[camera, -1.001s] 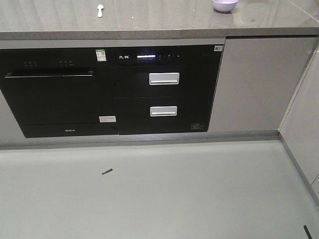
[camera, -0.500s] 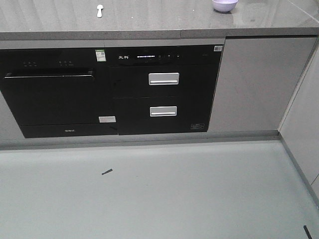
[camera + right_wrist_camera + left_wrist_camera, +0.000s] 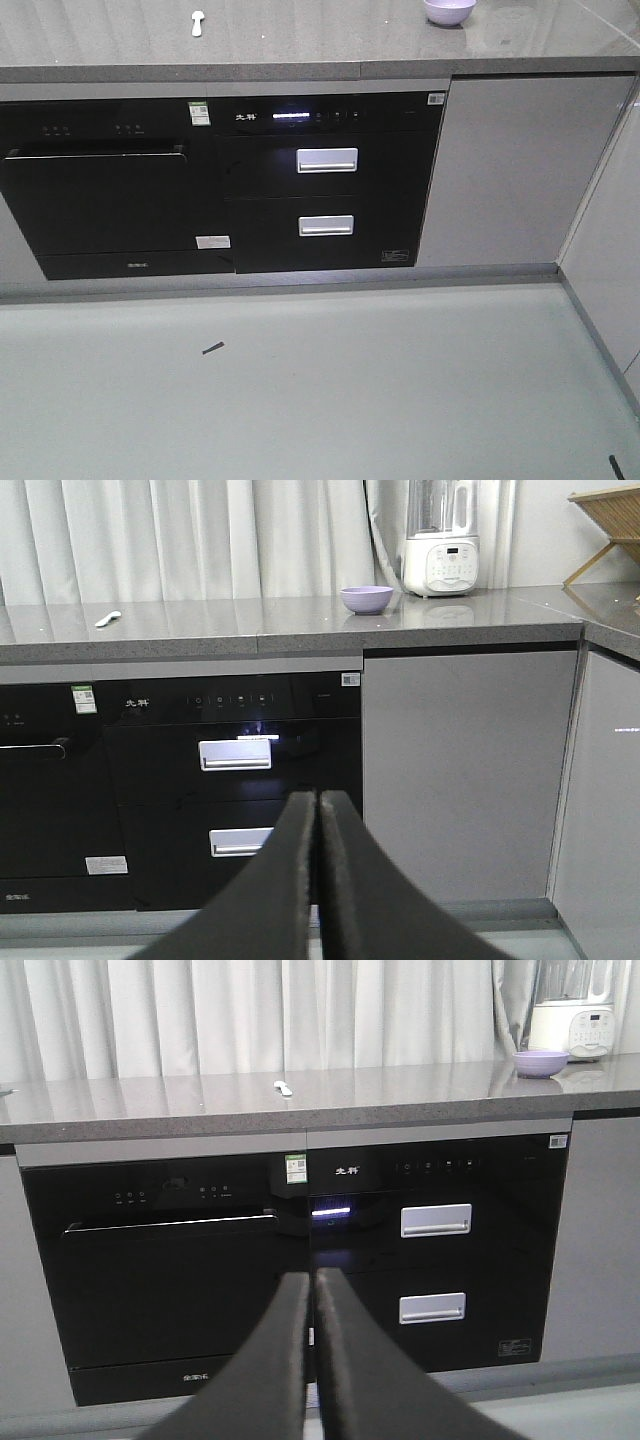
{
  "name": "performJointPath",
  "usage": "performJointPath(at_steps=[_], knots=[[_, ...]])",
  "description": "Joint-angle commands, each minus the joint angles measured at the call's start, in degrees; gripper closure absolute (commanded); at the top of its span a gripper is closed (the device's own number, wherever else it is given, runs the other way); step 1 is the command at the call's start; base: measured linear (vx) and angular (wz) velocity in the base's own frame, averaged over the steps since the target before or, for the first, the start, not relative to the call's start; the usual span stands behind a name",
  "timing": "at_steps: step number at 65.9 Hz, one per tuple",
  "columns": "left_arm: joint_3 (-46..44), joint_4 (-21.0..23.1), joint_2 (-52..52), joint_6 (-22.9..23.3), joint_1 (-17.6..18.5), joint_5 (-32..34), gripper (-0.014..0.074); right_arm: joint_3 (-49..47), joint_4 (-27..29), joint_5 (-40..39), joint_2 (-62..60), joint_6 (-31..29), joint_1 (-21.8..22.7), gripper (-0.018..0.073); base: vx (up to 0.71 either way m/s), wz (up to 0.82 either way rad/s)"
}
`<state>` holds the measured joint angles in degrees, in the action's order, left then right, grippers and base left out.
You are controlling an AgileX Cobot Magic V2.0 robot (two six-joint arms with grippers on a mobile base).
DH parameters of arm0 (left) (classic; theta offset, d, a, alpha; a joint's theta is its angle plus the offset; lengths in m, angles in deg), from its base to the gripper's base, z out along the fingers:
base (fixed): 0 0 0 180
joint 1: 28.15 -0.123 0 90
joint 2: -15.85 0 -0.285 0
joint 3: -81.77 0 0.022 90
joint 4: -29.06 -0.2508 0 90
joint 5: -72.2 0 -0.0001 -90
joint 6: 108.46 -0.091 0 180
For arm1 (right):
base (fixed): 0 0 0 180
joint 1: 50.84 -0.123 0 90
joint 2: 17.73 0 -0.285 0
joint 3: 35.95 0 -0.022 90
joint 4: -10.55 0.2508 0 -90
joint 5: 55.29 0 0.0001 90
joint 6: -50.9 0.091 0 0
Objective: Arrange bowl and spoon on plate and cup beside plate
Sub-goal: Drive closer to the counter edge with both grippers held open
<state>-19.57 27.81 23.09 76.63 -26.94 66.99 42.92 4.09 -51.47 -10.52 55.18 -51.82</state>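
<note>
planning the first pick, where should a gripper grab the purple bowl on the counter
Probably the rim of the bowl, on its near side, coming down from above with one finger inside and one outside. It stands upright and open on the countertop, and its smooth sides curve in toward the base, so a side pinch could slip.

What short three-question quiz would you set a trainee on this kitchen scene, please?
1. True or false: the bowl and the spoon lie apart on the counter.
2. The left gripper and the right gripper are: A open; B shut and empty; C holding a cup.
3. How many silver drawer handles show on the black unit?

Key: 1 true; 2 B; 3 two.
</note>
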Motion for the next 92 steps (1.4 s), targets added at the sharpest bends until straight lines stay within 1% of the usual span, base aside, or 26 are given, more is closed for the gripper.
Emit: performJointPath(at_steps=[1,92], knots=[[1.7,0.06,1.04,0.37,0.04,4.48,0.0602,0.9,-0.32,-4.4,-0.72,-0.21,-0.05,0.0564,0.03,-0.01],[1.7,0.06,1.04,0.37,0.04,4.48,0.0602,0.9,-0.32,-4.4,-0.72,-0.21,-0.05,0.0564,0.05,0.0]])
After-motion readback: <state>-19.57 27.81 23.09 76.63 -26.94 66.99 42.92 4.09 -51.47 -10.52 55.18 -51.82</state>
